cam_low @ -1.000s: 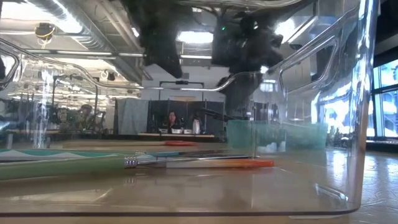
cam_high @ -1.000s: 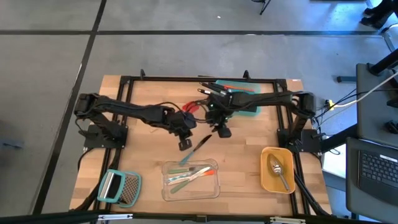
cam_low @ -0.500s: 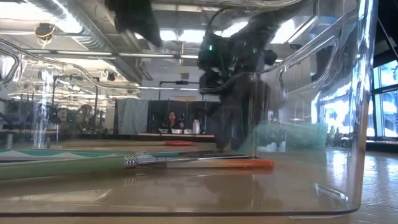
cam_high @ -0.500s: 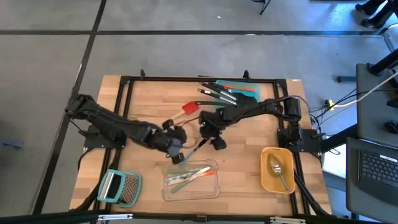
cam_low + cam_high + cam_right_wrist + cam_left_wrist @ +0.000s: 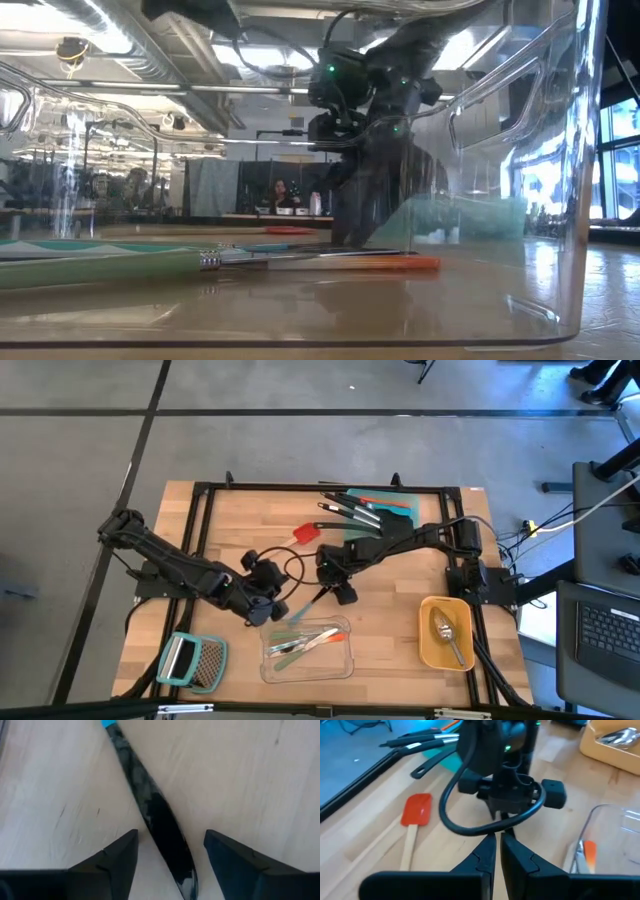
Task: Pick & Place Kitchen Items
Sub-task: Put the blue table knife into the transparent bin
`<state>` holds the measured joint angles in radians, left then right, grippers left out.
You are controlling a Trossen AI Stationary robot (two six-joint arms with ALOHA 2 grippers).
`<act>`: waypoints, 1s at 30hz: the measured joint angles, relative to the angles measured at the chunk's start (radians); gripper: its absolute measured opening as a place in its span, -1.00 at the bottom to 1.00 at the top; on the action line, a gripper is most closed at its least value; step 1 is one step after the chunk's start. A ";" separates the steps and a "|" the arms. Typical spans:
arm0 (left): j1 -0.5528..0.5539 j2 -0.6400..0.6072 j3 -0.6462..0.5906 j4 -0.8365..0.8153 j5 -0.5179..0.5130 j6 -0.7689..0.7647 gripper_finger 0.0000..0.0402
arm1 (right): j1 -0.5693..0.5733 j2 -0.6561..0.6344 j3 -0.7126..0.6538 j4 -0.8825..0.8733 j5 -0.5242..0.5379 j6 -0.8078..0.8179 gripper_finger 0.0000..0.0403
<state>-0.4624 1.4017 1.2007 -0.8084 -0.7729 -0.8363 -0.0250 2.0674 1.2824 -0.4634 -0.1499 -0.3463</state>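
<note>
A slim tool with a black blade point(image 5: 162, 827) and a teal handle point(image 5: 107, 724) lies flat on the table point(image 5: 305, 605), just beyond the clear container point(image 5: 306, 651). My right gripper point(image 5: 337, 591) stands open, pointing down over it, with one finger point(image 5: 117, 855) on each side of the blade point(image 5: 318, 596) and a gap between each finger and the blade. My left gripper point(image 5: 266, 609) is shut on nothing, to the tool's left and above the table; in its own wrist view its shut fingers point(image 5: 496, 847) point at the right arm.
The clear container holds several slim tools point(image 5: 330, 262). A yellow container point(image 5: 446, 632) with a spoon stands near right. A red spatula point(image 5: 305, 533) lies mid-table. Black spatulas point(image 5: 350, 510) lie on the far teal container point(image 5: 400, 515). A grater point(image 5: 193, 661) lies near left.
My left gripper has drawn back from the slim tool toward the table's left and near edge, turning as it went, and stays shut. My right gripper has come down and toward the near edge, over the tool's blade. The tool has stayed where it lay.
</note>
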 joint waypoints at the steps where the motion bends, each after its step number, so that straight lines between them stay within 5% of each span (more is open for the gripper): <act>1: -0.002 0.000 0.000 -0.011 -0.004 -0.011 -0.90 | 0.000 0.000 -0.003 0.004 0.012 0.018 0.13; 14: -0.003 0.001 0.000 -0.039 -0.046 -0.036 -0.90 | 0.000 -0.005 -0.042 0.067 0.072 0.292 -0.56; 20: 0.000 0.001 -0.001 -0.084 -0.048 -0.050 -0.90 | -0.001 -0.005 -0.042 0.074 0.036 0.516 -0.59; 30: 0.000 0.002 -0.006 -0.149 -0.073 -0.159 -0.90 | 0.008 -0.005 -0.044 0.094 -0.015 0.505 -0.50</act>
<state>-0.4625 1.4033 1.1950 -0.9574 -0.8455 -0.9948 -0.0169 2.0628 1.2388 -0.3698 -0.1644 0.1590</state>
